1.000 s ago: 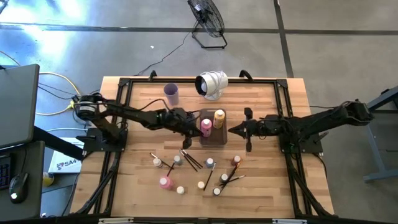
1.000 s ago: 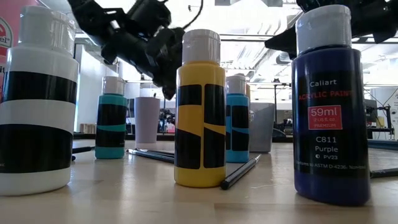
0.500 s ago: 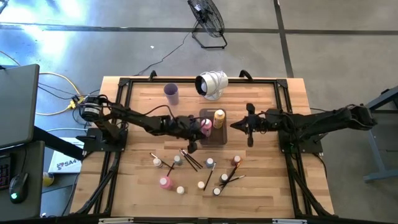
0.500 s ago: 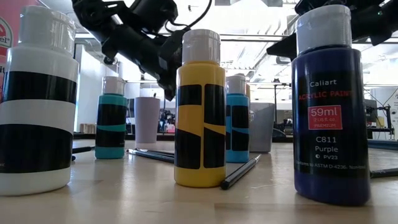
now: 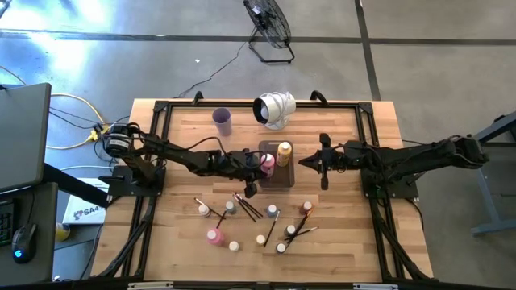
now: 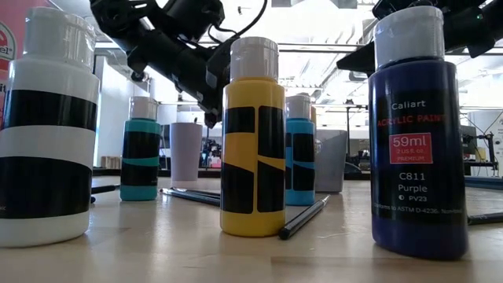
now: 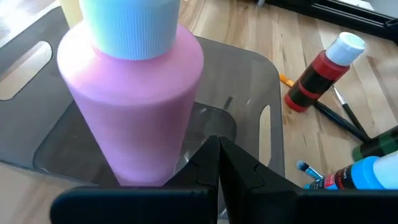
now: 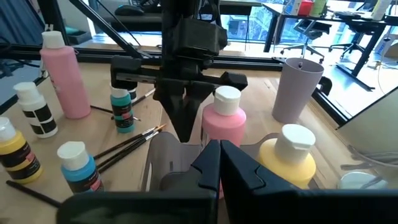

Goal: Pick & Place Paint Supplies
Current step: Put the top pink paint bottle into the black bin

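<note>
Hiding part of the tray [image 5: 276,179] floor, a pink bottle [image 5: 267,163] fronts both closed, empty grippers.

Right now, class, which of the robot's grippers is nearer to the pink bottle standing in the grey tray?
Left. The left gripper, shut, is right beside the pink bottle in the tray; the right gripper, shut, sits off the tray's opposite side.

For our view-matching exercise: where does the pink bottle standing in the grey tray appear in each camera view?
High view: pink bottle at table centre, in the grey tray.
Low view: not visible.
Left wrist view: pink bottle close up, filling the left half.
Right wrist view: pink bottle at centre.
Shared landmark: the grey tray around it.
</note>
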Robot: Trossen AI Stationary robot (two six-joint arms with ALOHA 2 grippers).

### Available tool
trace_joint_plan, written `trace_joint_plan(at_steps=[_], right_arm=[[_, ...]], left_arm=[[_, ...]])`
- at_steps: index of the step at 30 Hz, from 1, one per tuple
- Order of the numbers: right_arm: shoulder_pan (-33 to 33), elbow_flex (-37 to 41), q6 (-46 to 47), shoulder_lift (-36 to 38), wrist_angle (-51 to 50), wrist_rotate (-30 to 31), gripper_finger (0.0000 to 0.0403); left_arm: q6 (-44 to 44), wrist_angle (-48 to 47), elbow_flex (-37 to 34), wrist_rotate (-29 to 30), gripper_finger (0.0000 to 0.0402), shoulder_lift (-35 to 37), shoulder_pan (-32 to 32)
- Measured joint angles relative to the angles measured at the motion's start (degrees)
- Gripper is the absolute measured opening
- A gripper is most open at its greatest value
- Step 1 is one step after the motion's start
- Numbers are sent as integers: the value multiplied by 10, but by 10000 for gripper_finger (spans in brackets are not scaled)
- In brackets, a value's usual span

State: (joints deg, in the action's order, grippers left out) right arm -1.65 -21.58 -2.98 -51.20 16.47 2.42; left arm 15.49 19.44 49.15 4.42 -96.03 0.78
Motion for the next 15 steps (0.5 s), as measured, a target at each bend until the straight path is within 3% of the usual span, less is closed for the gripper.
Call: trace_joint_plan(at_steps=[15], right_arm=[[0,0,0,0,1,-15,2]], left_arm=[[24,13,1,6,5,-20,7]])
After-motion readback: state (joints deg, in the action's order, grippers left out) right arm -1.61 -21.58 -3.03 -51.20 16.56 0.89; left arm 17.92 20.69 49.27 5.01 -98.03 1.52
